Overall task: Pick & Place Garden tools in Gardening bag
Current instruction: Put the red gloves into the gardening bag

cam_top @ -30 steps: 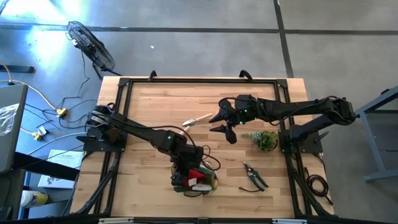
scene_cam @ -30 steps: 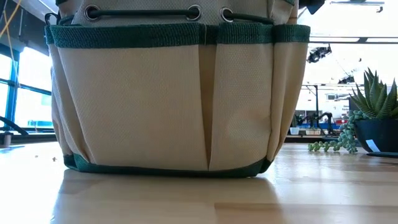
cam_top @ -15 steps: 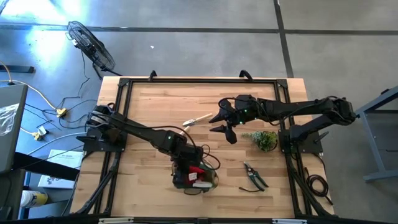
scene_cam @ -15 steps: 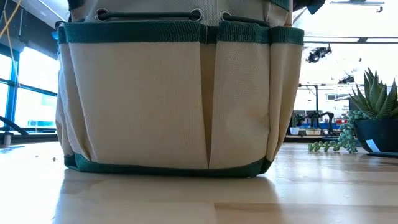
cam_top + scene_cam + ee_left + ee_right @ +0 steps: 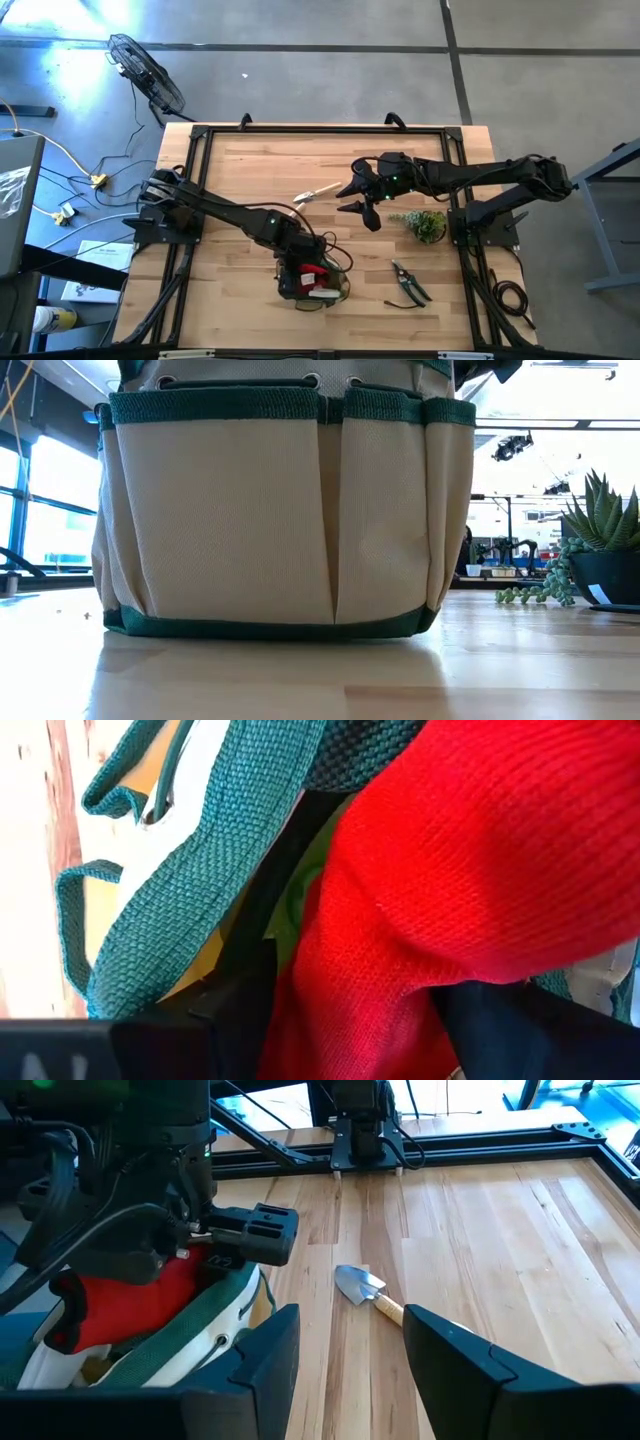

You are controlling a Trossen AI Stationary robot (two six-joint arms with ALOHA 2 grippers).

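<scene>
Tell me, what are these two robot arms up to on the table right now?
The left gripper is down at the mouth of the gardening bag, with the red glove bundle sitting in the bag's opening. The right gripper hangs open over the middle of the table, holding nothing. A trowel and the pruning shears still lie on the wood, beside a small potted plant.
</scene>
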